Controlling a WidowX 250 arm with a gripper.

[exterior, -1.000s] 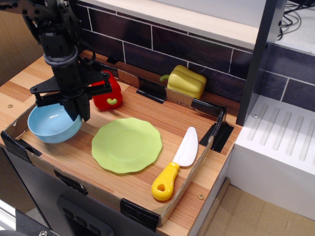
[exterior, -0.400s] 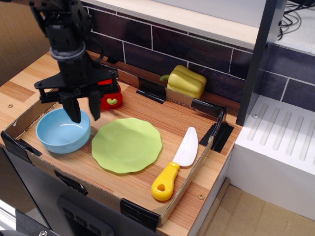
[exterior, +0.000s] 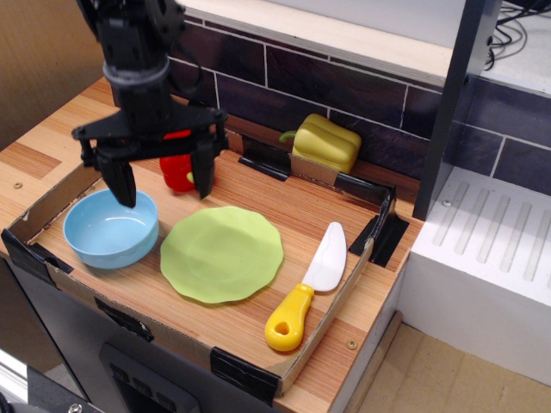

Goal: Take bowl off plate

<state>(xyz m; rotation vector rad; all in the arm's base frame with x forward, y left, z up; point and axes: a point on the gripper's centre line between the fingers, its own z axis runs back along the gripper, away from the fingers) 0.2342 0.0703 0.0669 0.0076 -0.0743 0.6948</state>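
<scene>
The light blue bowl (exterior: 111, 229) sits on the wooden surface at the left, beside the lime-green plate (exterior: 222, 253) and just apart from its left edge. The plate lies flat and bare in the middle of the cardboard tray. My black gripper (exterior: 162, 182) hangs above and behind the gap between bowl and plate. Its two fingers are spread wide, one over the bowl's far rim, the other (exterior: 205, 176) over the space behind the plate. It holds nothing.
A red toy pepper (exterior: 176, 169) stands behind the gripper. A yellow toy pepper (exterior: 325, 143) sits at the back. A toy knife (exterior: 310, 289) with a yellow handle lies right of the plate. Low cardboard walls (exterior: 344, 284) ring the area; a white rack stands right.
The gripper let go of the bowl, opened wider, and rose up and to the right. The bowl shifted a little right early on and now rests still beside the plate.
</scene>
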